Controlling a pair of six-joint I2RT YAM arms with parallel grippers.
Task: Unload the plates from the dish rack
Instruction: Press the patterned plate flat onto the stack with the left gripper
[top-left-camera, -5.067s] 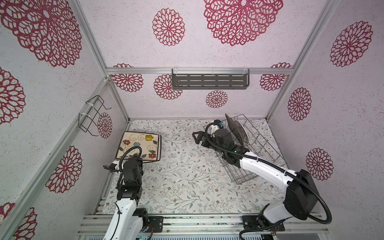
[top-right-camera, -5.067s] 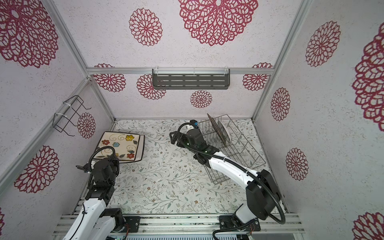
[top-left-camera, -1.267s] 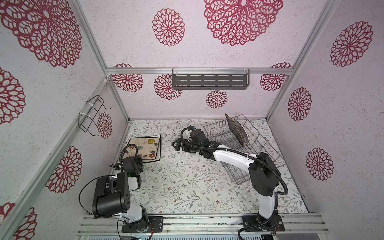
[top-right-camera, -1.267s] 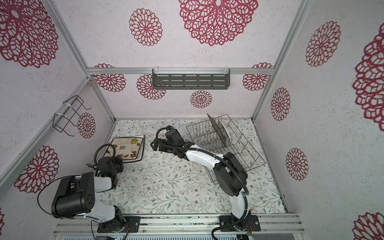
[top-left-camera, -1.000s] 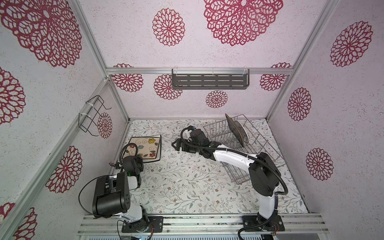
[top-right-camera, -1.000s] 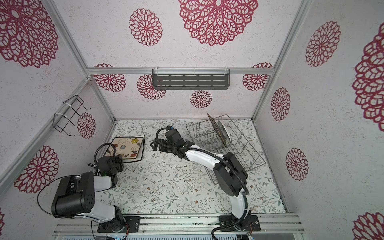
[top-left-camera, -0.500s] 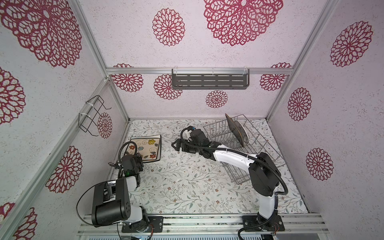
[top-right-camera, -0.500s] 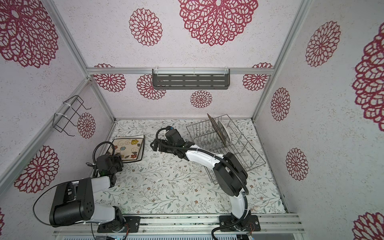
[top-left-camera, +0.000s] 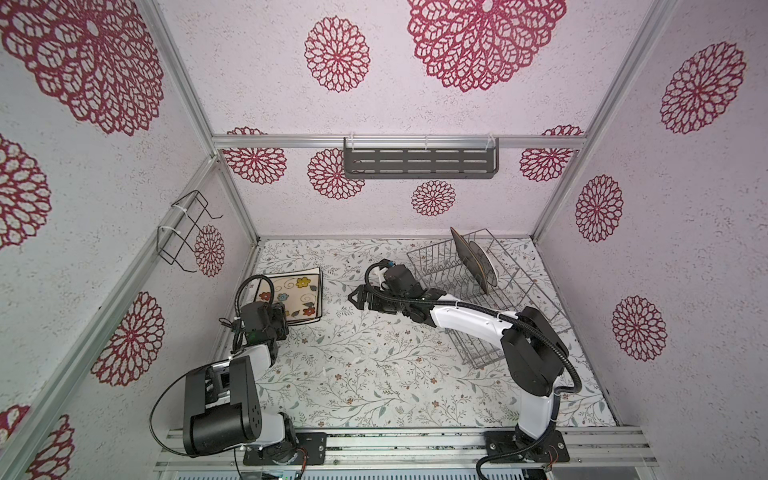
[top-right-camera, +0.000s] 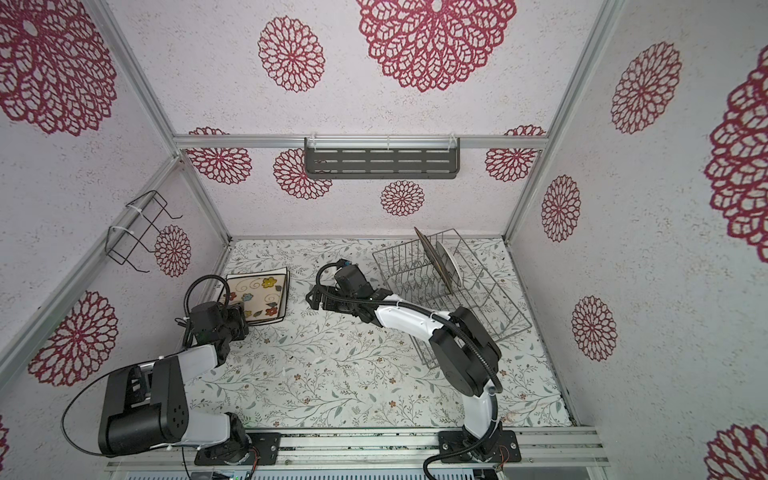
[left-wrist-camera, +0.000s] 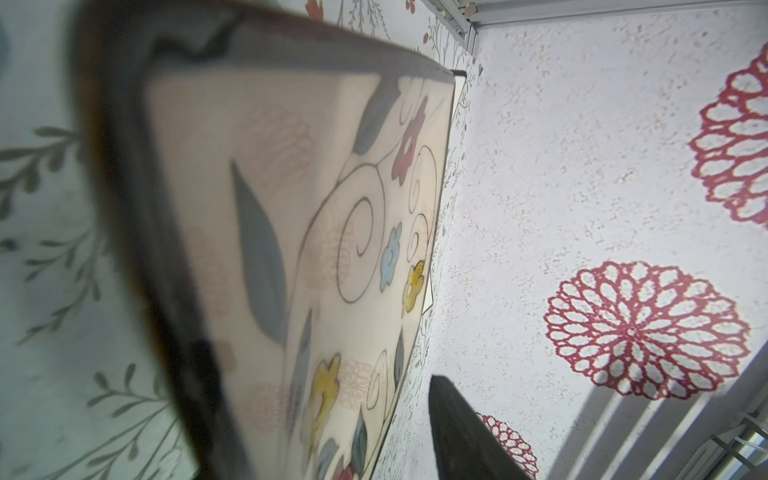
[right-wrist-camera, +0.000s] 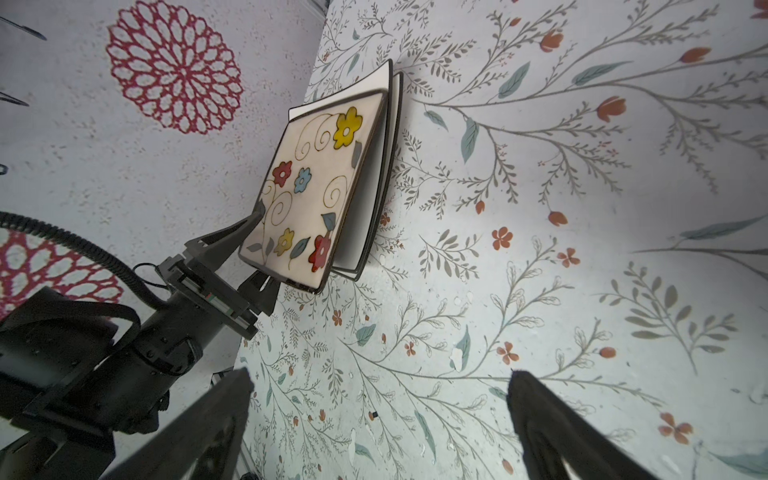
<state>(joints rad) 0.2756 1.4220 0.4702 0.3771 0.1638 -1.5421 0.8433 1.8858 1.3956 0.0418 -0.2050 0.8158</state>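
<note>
A cream floral plate (top-left-camera: 296, 296) (top-right-camera: 258, 296) (right-wrist-camera: 309, 183) lies tilted on a stack of white dark-rimmed plates (right-wrist-camera: 376, 195) at the table's left. My left gripper (top-left-camera: 286, 318) (top-right-camera: 243, 316) (right-wrist-camera: 255, 253) is open and straddles the floral plate's near edge (left-wrist-camera: 332, 208); one finger (left-wrist-camera: 457, 436) stands clear of it. My right gripper (top-left-camera: 355, 297) (top-right-camera: 311, 301) (right-wrist-camera: 378, 378) hangs open and empty over mid-table, facing the stack. The dish rack (top-left-camera: 513, 291) (top-right-camera: 490, 299) at the back right holds an upright dark plate (top-left-camera: 466, 257) (top-right-camera: 432, 257) and a round white one (top-left-camera: 489, 270) (top-right-camera: 453, 264).
A dark grey slotted shelf (top-left-camera: 419, 164) hangs on the back wall. A small black wire holder (top-left-camera: 185, 232) is fixed to the left wall. The stack sits close to the left wall. An aluminium rail (top-left-camera: 415, 444) runs along the table's front.
My left gripper's jaws have spread apart at the floral plate's edge over the last second. The right arm has reached over from the rack.
</note>
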